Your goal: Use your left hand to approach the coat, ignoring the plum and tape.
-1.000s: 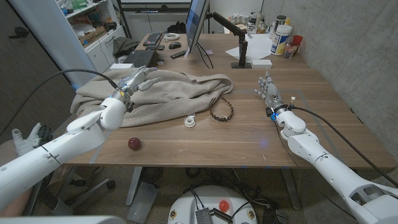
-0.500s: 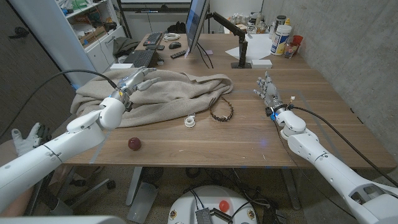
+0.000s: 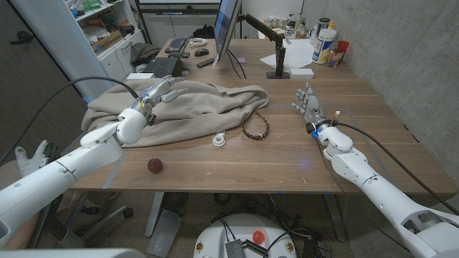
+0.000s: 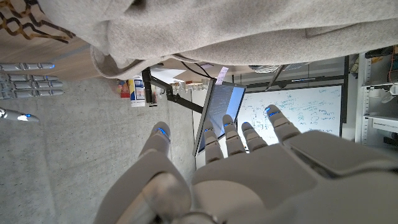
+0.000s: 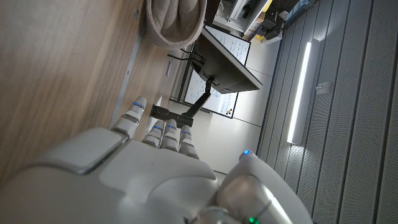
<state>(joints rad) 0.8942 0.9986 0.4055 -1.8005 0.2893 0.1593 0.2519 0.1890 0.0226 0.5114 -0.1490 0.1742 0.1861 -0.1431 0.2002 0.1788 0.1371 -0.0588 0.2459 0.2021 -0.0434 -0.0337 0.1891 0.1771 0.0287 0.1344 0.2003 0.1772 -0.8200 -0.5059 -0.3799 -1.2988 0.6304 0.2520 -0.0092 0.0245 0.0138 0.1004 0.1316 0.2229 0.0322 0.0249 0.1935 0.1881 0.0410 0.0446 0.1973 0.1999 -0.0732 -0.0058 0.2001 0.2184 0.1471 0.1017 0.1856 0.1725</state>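
Note:
A beige coat (image 3: pixel 193 107) lies crumpled across the table's left half. My left hand (image 3: pixel 155 94) hovers over its left part, fingers spread and holding nothing. In the left wrist view the same hand (image 4: pixel 242 168) has its fingers apart, with the coat (image 4: pixel 217 31) just beyond them. A dark red plum (image 3: pixel 155 165) sits near the front edge, closer to me than the coat. A small white tape roll (image 3: pixel 219 140) lies at the coat's front hem. My right hand (image 3: pixel 309 107) hovers level above the table's right side, fingers straight and empty, also seen as the right hand (image 5: pixel 137 174).
A dark beaded loop (image 3: pixel 255 127) lies right of the tape. A monitor (image 3: pixel 226 29) on an arm, a keyboard (image 3: pixel 161 66), papers (image 3: pixel 290 56) and bottles (image 3: pixel 324 43) stand at the back. Bare wood (image 3: pixel 287 158) spreads between the coat and my right hand.
My left hand has crept a little farther over the coat, and its forearm has shifted with it. The right hand has stayed in place.

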